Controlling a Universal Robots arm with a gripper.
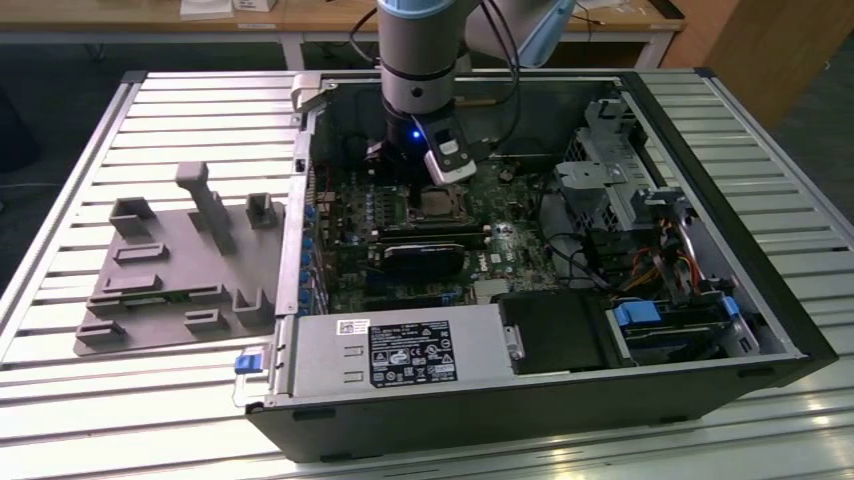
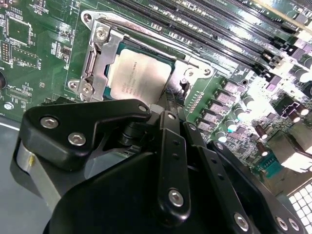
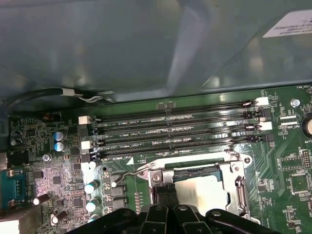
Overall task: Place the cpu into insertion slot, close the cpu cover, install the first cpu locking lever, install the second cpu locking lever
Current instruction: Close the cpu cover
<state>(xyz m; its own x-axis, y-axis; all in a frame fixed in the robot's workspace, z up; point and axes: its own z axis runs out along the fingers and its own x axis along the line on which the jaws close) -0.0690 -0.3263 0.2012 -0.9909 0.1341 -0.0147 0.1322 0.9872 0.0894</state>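
Risk: the gripper (image 2: 169, 100) hangs right at the socket's edge. I'd guess a slip off the thin locking lever (image 3: 127, 174) could scrape the board or the memory slots (image 3: 170, 131) just beside it.
Cause: a narrow wire under blunt tips (not much to bear on).
Tool: the fingers are drawn together and grip nothing I can make out. The tips are touching or just off the rim of the cpu cover (image 2: 103, 56).
Cpu (image 2: 139, 73): lying flat in its socket, framed by the cover's window.

An open computer case (image 1: 534, 415) sits on the slatted tabletop (image 1: 67, 385), a grey moulded fixture (image 1: 160, 290) at its nine o'clock.
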